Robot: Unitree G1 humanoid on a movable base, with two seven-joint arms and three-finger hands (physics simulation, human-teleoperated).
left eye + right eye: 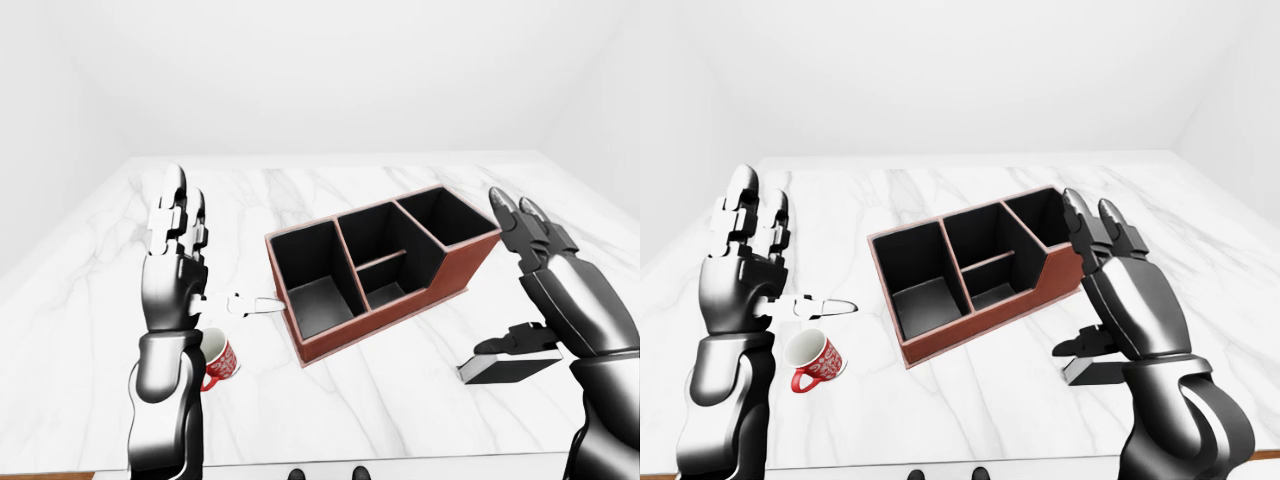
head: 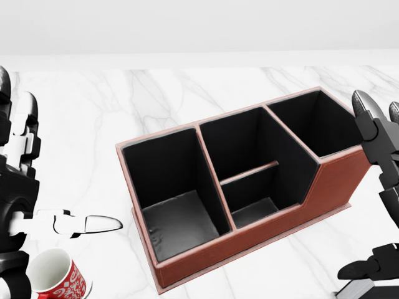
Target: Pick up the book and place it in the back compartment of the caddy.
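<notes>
Here the right robot hand (image 1: 530, 290) hangs spread wide over the book (image 1: 510, 367), perhaps touching it; the left robot hand (image 1: 178, 262) is open beside the caddy (image 1: 380, 265), hiding part of the mug (image 1: 217, 358).

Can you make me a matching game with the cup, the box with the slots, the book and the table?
Things:
1. mug
2. caddy
3. book
4. table

Descriptions:
A. white marble
B. lying flat under the right hand
C. reddish-brown outside, black inside, nothing in it
D. red and white, below the left hand

Pairs: 1-D, 2-C, 3-B, 4-A
</notes>
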